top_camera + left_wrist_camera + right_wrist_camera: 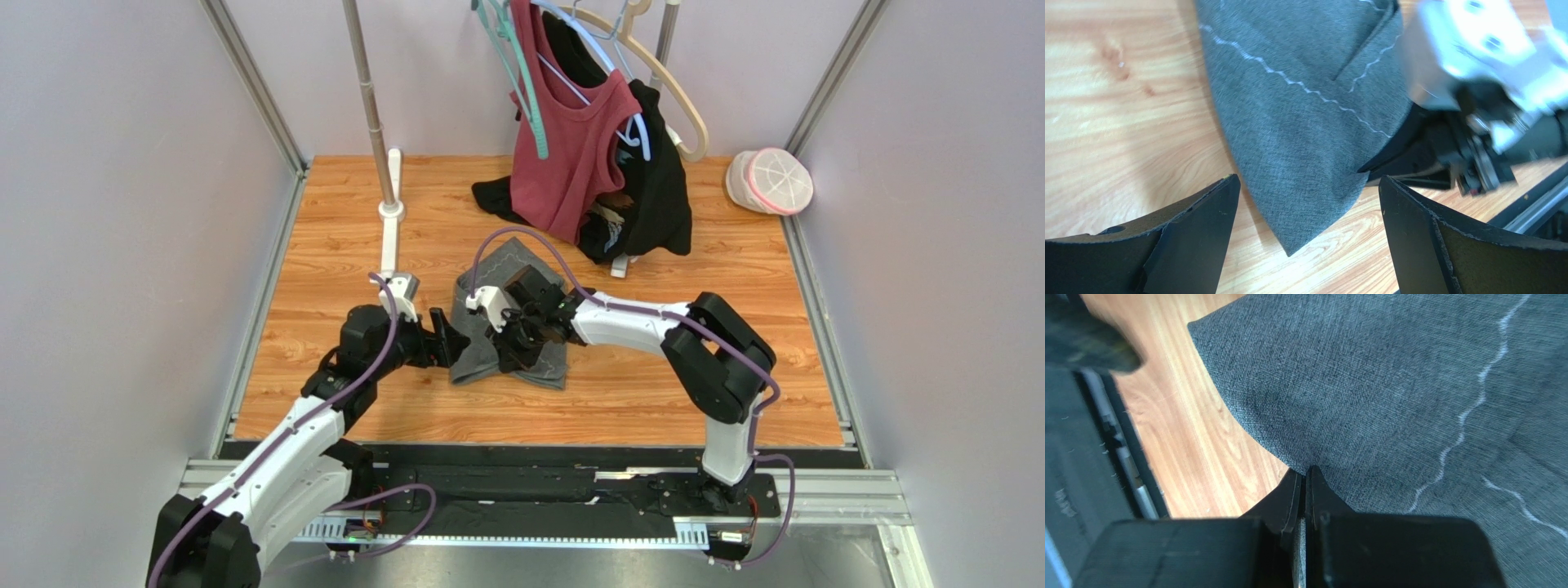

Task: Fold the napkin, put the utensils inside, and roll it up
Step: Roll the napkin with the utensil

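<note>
Wood tabletop [331,263]; steel pole [372,110], white base [391,206]; hangers [525,76]; maroon top [570,153]; black garment [662,196]; round pink-white object [770,181], back right.

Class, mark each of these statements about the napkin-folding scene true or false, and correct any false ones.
1. The left gripper is open, with a corner of the napkin between its fingers. True.
2. The right gripper is open and clear of the cloth. False: its fingers are shut on the napkin's edge.
3. A spoon lies on top of the napkin. False: no spoon shows in any view.
4. A maroon top hangs above the far side of the table. True.
</note>
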`<state>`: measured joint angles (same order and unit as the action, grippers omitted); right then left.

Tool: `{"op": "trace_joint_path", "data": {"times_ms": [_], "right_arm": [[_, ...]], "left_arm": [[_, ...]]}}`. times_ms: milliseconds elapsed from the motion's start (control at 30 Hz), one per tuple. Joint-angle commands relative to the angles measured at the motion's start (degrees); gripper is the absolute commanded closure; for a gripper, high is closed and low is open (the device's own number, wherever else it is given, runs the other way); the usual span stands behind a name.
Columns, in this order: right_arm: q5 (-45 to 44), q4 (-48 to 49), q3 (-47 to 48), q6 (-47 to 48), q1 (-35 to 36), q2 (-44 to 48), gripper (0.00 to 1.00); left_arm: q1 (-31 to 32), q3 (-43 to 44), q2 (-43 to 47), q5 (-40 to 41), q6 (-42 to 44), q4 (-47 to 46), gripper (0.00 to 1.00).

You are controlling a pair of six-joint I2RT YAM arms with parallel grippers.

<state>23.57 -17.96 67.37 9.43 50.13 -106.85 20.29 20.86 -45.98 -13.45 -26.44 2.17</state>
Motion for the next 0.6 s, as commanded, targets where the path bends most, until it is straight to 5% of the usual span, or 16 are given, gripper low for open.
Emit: {"op": "trace_joint_path", "data": {"times_ms": [0,567], "right_arm": [[12.27,-4.98,4.34,-1.34,-2.93,-3.01,1.00],[26.43,-11.31,11.11,-1.96,-11.63,-11.72,1.00]], "left_arm": [[3.60,-1.44,1.42,-0.87,6.39,-7.88,0.08],[17.49,1.02,-13.25,0.97,16.85,-20.44,0.17]]}}
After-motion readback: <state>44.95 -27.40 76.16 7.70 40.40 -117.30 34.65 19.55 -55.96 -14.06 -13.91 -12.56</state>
